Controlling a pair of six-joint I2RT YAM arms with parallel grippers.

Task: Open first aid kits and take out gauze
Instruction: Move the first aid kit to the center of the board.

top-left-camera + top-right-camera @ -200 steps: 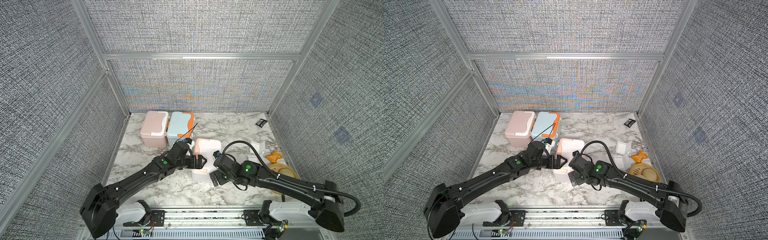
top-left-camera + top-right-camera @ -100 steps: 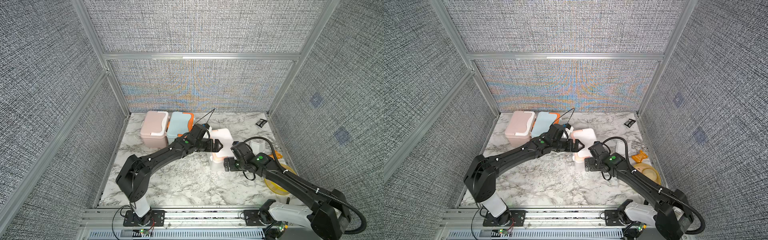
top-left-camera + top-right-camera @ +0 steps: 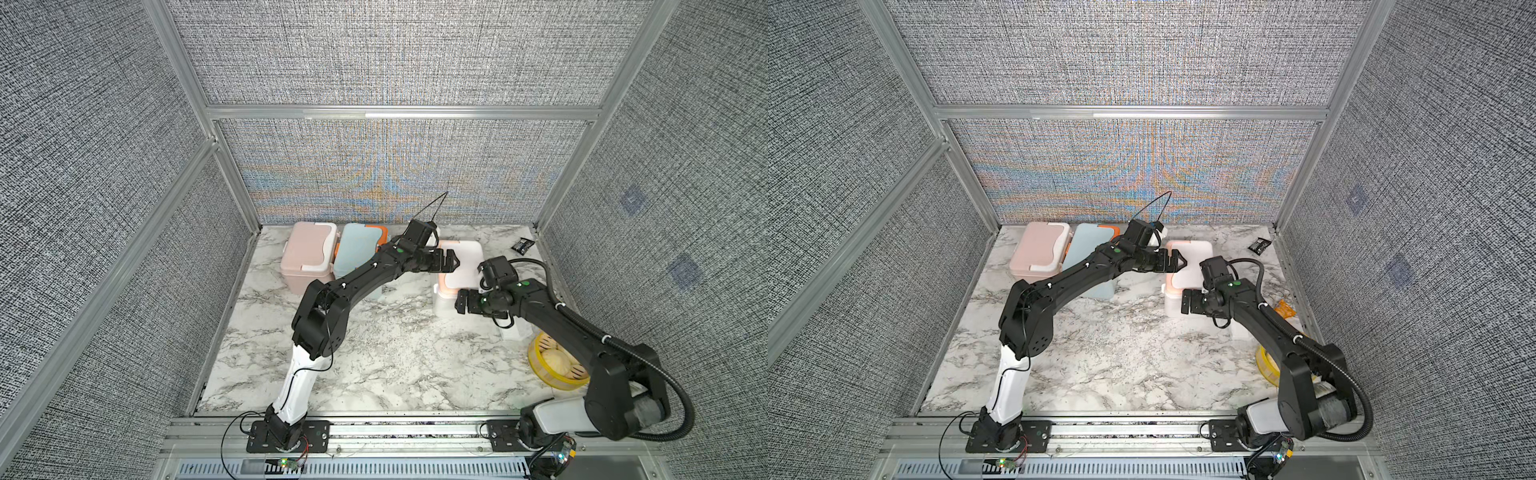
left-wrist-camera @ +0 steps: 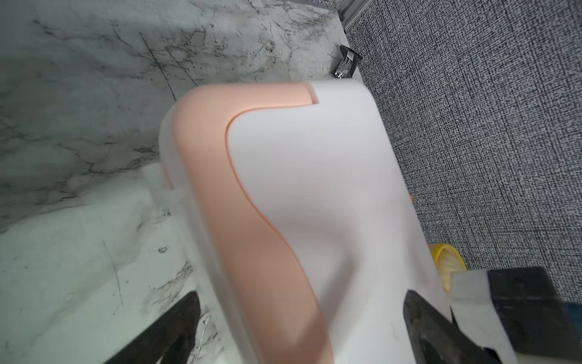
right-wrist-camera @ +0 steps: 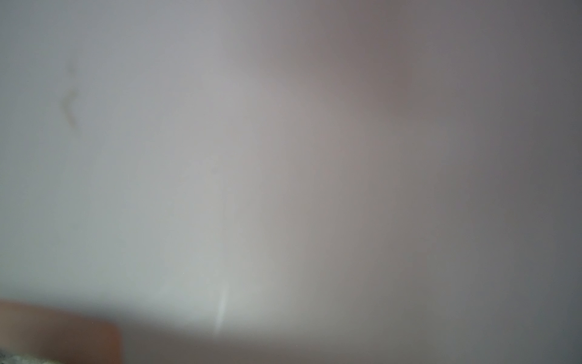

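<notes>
In both top views the white-and-peach kit (image 3: 467,262) sits at one o'clock on the table (image 3: 374,353), with the left gripper (image 3: 453,262) at its nine and the right gripper (image 3: 460,301) at its six. Left wrist view: fingers (image 4: 176,327) spread wide astride the lid edge, clamping nothing. Right wrist view: white blur; jaws wide, nothing visibly held. Wisest, it seems: push the closed kit to the back, then let go.

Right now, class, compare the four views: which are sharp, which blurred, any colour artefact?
Both top views: sharp, evenly lit, rainbow moiré on the back wall. Left wrist view: white and peach kit only slightly blurred. Right wrist view: wholly out of focus, pale haze.
</notes>
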